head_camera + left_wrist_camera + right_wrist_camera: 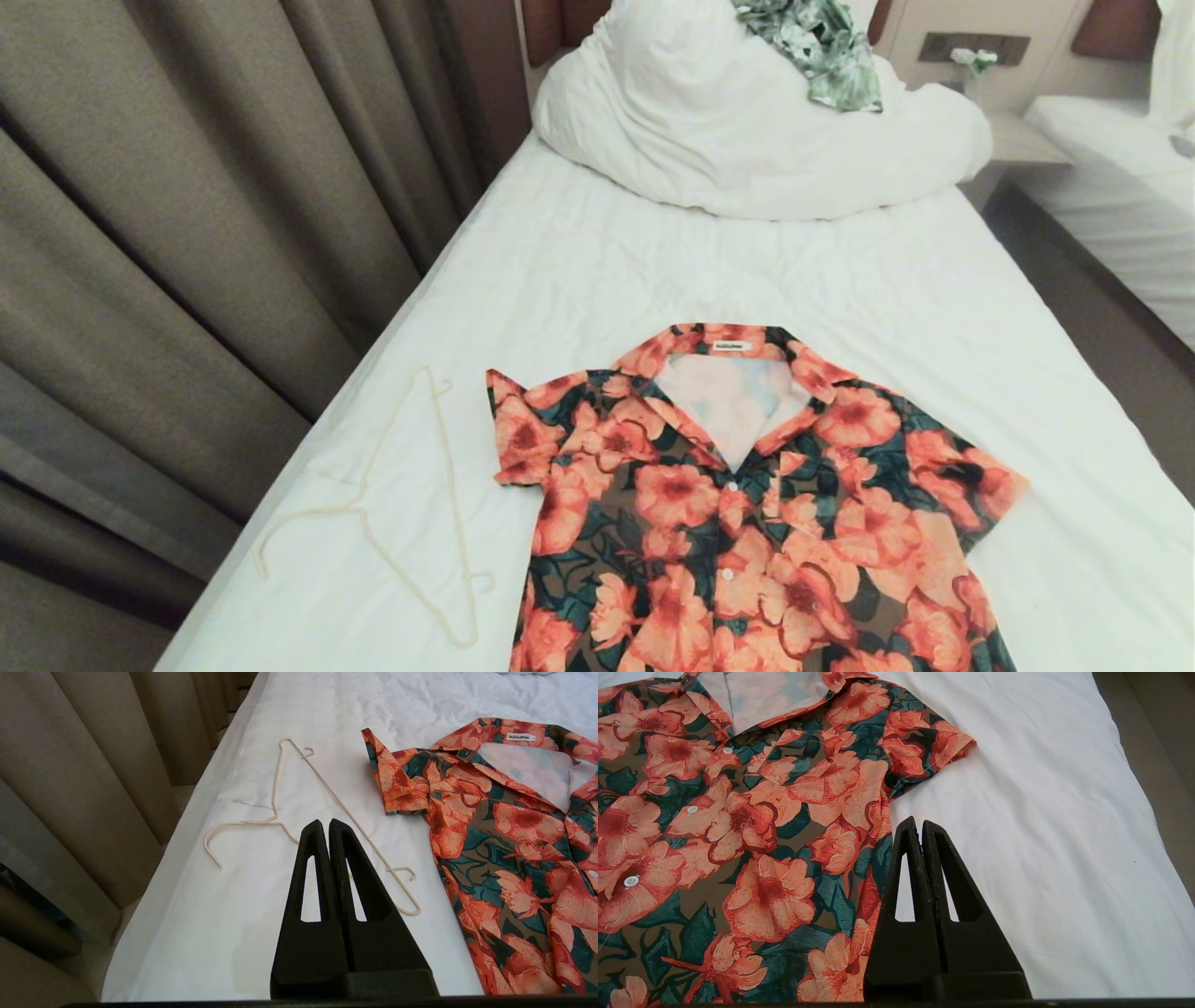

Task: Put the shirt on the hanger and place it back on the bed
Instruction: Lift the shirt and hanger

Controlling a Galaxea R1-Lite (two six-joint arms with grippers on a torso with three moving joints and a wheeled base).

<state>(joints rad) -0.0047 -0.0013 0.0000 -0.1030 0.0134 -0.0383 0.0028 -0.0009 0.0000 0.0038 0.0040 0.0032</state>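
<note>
The left gripper's fingers (327,828) are pressed together with nothing between them, hanging above the bed's white sheet (653,271) with their tips over the hanger (336,800). The right gripper's fingers (917,828) are pressed together too, empty, poised over the edge of the shirt (752,826) near its side seam. Neither gripper shows in the head view.

The floral shirt (747,504) lies flat on the sheet, front up, collar open toward the headboard, its small white neck label visible and its buttons fastened below the collar. The thin cream-white hanger (411,504) lies flat just beside the shirt's sleeve on the robot's left, apart from it, its hook pointing toward the bed's edge.

At the head of the bed a bulky white duvet (747,131) is heaped, with a green-and-white leaf-patterned garment (822,47) draped on top. Brown-grey curtains (187,233) hang close along the bed's left side. To the right, across a strip of floor, stands a second white bed (1120,177), with a nightstand (1018,140) between the two.

The shirt's lower part is cut off by the edge of every view. The headboard is mostly hidden behind the duvet.
</note>
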